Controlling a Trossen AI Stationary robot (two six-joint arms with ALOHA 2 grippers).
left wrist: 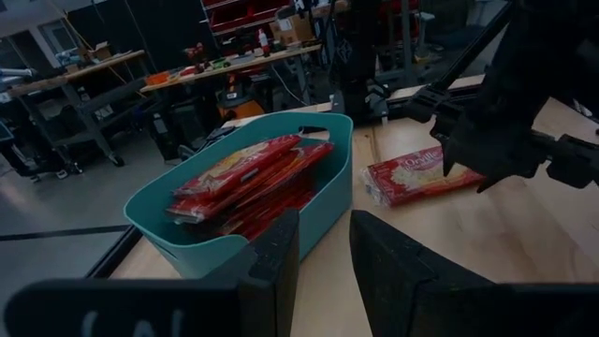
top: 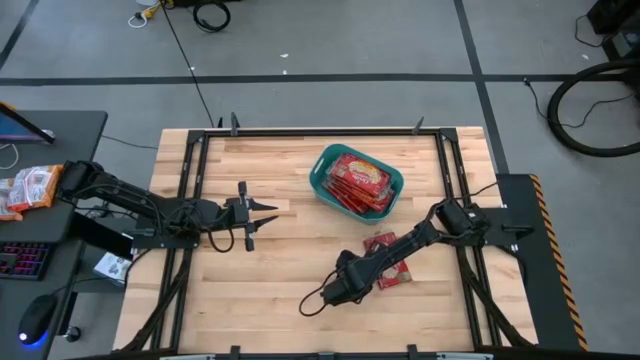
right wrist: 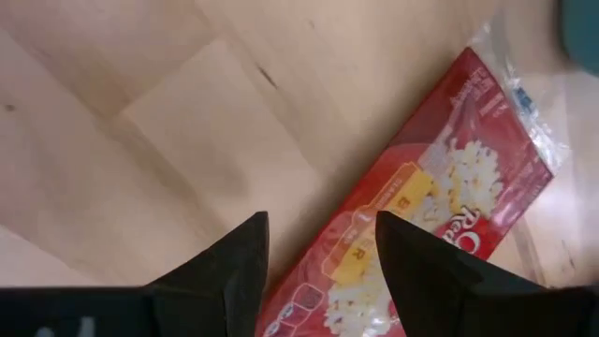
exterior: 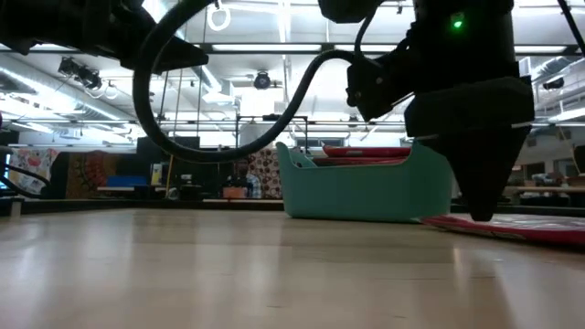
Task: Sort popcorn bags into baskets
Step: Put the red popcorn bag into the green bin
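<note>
**Right jaws poised over a loose popcorn bag; tub holds the rest**

On the wooden desk (top: 270, 290), the teal basket (top: 322, 186) sits toward 1 o'clock from the centre, turned at an angle. It is stacked with red popcorn bags (top: 358, 182) that rise above its rim, as the low view and left wrist view both show.

One loose popcorn bag (top: 398, 274) lies flat on the desk at about 5 o'clock from the basket, near it but apart. In the right wrist view its clear crimped end, red face and popcorn picture are plain to see.

The right gripper (right wrist: 321, 245) reaches in from the 3 o'clock edge of the desk and hangs low over this bag's near end. Its jaws are spread, with the bag's edge and bare wood showing in the gap between them; nothing is pinched. Whether the fingertips touch the packet cannot be told.

The left gripper (top: 262, 214) waits above the desk at about 9 o'clock from the basket, pointed toward it. Its jaws are mostly shut, holding nothing.

Beyond the desk's 9 o'clock edge, a side table carries a keyboard (top: 22, 261) and a mouse (top: 33, 321).
</note>
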